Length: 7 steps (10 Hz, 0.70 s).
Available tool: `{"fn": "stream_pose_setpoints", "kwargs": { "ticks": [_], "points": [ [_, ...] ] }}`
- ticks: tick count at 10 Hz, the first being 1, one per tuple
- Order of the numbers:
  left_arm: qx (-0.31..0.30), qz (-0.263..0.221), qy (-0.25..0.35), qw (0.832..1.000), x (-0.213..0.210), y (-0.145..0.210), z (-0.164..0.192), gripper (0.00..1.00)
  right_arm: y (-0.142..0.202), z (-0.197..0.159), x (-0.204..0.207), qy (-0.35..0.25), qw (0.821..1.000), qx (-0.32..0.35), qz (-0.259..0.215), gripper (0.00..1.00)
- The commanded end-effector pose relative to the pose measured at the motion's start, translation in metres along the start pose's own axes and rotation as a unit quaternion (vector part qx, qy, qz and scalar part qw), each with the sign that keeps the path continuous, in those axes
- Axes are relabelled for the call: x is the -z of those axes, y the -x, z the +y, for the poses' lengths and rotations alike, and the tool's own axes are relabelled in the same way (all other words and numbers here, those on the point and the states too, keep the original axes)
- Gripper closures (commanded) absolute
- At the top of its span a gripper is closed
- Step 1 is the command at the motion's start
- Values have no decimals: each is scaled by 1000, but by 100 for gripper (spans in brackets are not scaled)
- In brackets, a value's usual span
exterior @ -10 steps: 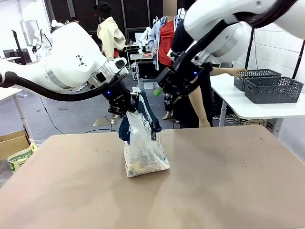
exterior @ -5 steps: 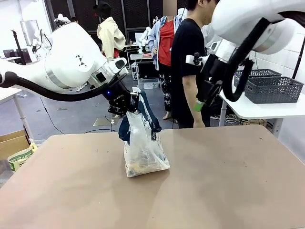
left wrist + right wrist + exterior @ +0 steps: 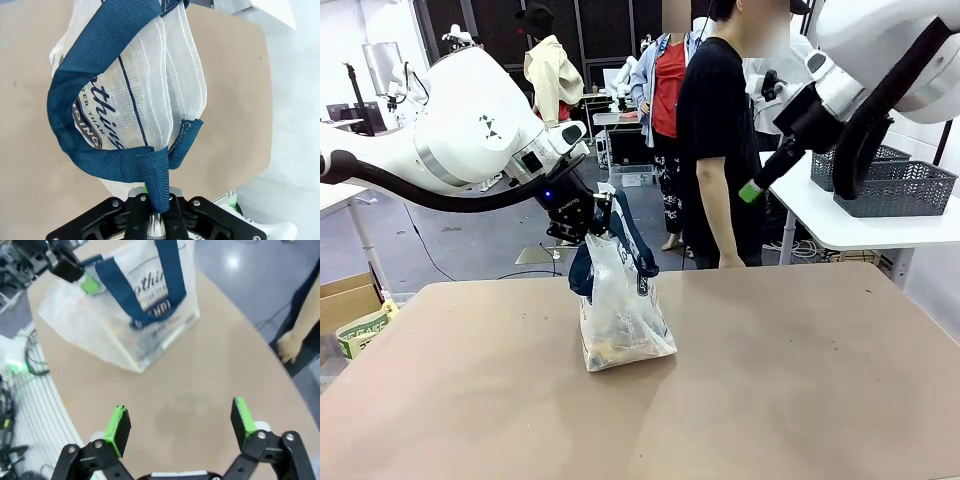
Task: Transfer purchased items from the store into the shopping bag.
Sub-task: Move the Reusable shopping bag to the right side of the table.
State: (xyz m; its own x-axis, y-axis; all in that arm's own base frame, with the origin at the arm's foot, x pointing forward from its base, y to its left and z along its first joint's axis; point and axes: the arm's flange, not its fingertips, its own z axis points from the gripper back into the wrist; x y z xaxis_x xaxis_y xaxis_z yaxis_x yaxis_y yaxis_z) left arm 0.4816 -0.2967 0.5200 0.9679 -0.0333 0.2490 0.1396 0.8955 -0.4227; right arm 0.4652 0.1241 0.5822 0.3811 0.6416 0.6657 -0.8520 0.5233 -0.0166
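The shopping bag (image 3: 620, 310), clear plastic with navy straps, stands on the brown table (image 3: 800, 380). My left gripper (image 3: 597, 222) is shut on one navy handle (image 3: 159, 180) and holds it up above the bag's mouth. Yellowish purchased items (image 3: 612, 347) show dimly at the bag's bottom. My right gripper (image 3: 752, 188) hangs high at the right, well clear of the bag, beside a person in a black shirt (image 3: 715, 130). In the right wrist view its green fingers (image 3: 119, 423) stand wide open around nothing, above bare table, with the bag (image 3: 125, 315) farther off.
Dark grey lattice baskets (image 3: 890, 185) sit on a white side table (image 3: 850, 230) at the right. The person stands at the table's far edge, one hand (image 3: 287, 347) near it. A cardboard box (image 3: 350, 300) lies on the floor at the left.
My right arm has swung from above the bag up and away to the right. The person has turned and stands upright at the far edge. The left arm and bag have not moved.
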Motion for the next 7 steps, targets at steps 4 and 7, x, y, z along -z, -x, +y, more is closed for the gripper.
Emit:
{"fn": "stream_pose_setpoints", "kwargs": {
  "ticks": [4, 7],
  "points": [
    [-8, -3, 8, 1000, 0, 1, 1, 100, -14, 1, 2, -9, 1000, 1, -21, 0],
    [0, 0, 0, 1000, 0, 0, 0, 100, -14, 1, 2, -9, 1000, 1, -21, 0]
  ]
}}
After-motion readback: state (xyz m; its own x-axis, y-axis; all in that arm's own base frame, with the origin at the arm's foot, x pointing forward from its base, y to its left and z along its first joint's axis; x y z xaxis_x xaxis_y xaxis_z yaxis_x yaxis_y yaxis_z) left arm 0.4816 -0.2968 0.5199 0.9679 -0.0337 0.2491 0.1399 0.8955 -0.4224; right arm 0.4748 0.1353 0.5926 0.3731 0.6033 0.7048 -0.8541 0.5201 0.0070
